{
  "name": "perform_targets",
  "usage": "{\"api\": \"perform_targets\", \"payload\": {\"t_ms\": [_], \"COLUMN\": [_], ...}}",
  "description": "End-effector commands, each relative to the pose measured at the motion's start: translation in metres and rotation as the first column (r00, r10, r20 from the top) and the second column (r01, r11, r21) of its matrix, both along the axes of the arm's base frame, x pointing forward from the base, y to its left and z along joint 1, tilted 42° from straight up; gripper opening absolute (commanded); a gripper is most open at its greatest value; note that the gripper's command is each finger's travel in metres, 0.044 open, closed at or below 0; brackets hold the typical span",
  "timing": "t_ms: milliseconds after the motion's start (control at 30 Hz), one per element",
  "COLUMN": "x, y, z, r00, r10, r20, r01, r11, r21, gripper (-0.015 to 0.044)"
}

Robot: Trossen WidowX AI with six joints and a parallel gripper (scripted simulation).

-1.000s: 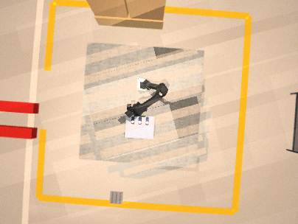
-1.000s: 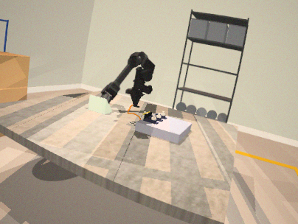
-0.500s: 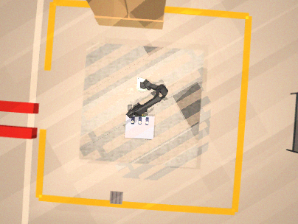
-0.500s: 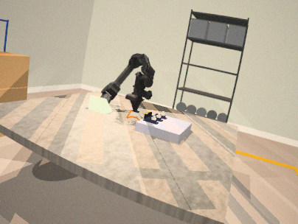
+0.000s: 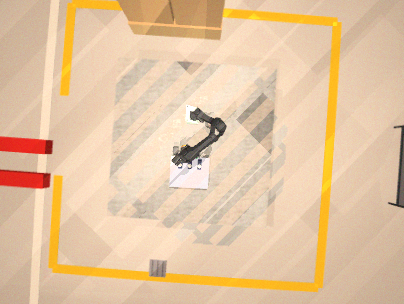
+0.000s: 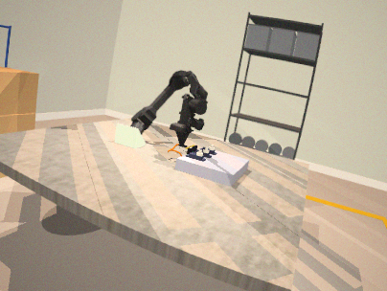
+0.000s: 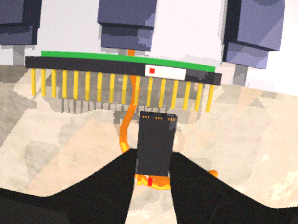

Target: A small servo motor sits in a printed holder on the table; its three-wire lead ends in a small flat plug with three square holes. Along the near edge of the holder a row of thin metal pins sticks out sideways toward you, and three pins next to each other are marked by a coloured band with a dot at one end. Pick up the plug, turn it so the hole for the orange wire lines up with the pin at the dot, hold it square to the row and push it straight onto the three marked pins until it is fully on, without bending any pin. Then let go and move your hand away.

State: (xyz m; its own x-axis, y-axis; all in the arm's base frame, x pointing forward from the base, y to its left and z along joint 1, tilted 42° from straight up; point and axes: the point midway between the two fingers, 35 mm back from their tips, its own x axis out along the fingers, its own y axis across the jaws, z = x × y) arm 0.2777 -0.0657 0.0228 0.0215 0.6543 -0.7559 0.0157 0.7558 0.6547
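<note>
My gripper (image 5: 176, 161) (image 6: 182, 145) (image 7: 153, 158) is shut on the black plug (image 7: 158, 137), gripping its rear sides. The plug's end with three gold-edged openings faces the row of yellow pins (image 7: 112, 89). A small gap shows between plug and pin tips in the wrist view. The white band (image 7: 170, 73) with a red dot (image 7: 152, 70) at its left end lies above, roughly in line with the plug, which looks slightly left of the band's middle and nearly parallel to the pins. The plug's height against the pins cannot be told. The orange lead (image 7: 128, 120) passes left of the plug. The pale holder (image 5: 189, 179) (image 6: 216, 167) lies beyond.
A green-topped black strip (image 7: 90, 61) carries the pins. Dark blue servo-like bodies (image 7: 127, 25) (image 7: 254, 30) stand behind it. The lead crosses the pin row just left of the marked pins. The arm's pale base block (image 6: 128, 136) stands on the striped table (image 6: 96, 177).
</note>
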Motion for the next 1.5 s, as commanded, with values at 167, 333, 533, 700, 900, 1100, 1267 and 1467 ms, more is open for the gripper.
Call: {"api": "perform_targets", "payload": {"t_ms": [167, 333, 533, 700, 900, 1100, 1267, 1467], "x": [0.005, 0.008, 0.012, 0.015, 0.019, 0.018, 0.018, 0.019], "y": [0.002, 0.001, 0.001, 0.001, 0.001, 0.002, 0.002, -0.024], "z": [-0.002, -0.002, -0.002, -0.002, -0.002, -0.004, -0.004, 0.025], "r00": [1.000, 1.000, 1.000, 1.000, 1.000, 1.000, 1.000, 1.000], "r10": [-0.002, -0.002, -0.002, -0.002, -0.002, -0.002, -0.002, -0.003], "r20": [-0.006, -0.006, -0.005, -0.005, -0.005, -0.005, -0.005, -0.006], "r01": [0.002, 0.002, 0.002, 0.002, 0.002, 0.002, 0.002, 0.003], "r11": [1.000, 1.000, 1.000, 1.000, 1.000, 1.000, 1.000, 1.000], "r21": [0.005, 0.005, 0.005, 0.005, 0.005, 0.005, 0.005, 0.003], "gripper": [0.0000, 0.0000, 0.0000, 0.0000, 0.0000, 0.0079, 0.0210, 0.0368]}}
